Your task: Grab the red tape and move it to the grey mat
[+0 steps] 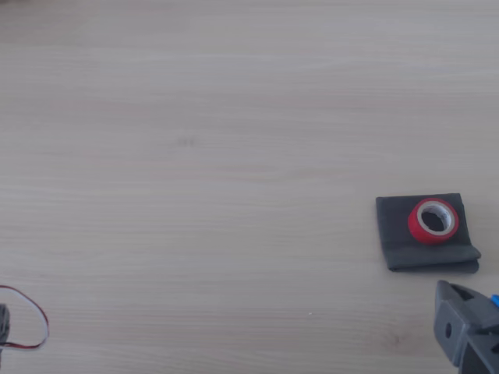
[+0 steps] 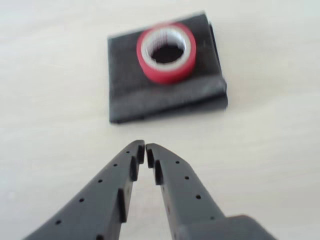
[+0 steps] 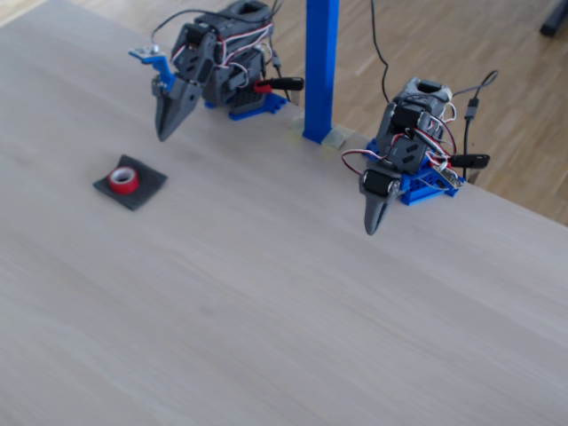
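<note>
I'm seeing the tape (image 2: 166, 52) lying flat on the mat (image 2: 125, 90), toward its far edge in the wrist view, core hole facing up. My gripper (image 2: 145, 152) is hovering just short of the mat's thick folded edge, fingers clenched together on nothing, tips nearly touching. In the fixed view a second arm (image 3: 404, 151) is hanging idle, well apart.
</note>
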{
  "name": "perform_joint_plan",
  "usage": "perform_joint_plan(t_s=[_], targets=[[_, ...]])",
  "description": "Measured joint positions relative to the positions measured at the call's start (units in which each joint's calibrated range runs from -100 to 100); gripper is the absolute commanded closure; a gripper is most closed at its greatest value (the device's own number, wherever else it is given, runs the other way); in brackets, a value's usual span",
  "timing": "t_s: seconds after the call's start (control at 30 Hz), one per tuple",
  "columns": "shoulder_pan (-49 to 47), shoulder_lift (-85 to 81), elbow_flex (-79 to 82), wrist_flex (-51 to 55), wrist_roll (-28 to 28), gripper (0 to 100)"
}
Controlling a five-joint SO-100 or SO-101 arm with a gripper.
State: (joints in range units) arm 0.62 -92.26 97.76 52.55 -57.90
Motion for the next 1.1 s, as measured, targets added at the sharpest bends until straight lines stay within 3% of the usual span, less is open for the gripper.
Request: perform_joint_plan(t_s=[0.27, 0.53, 1.1], targets=[[0.00, -5.50, -0.09, 14.98, -2.43, 98], [0.00, -5.75, -0.09, 20.67, -3.06, 98], [0.91, -5.83, -0.09, 21.59, -3.31, 98]])
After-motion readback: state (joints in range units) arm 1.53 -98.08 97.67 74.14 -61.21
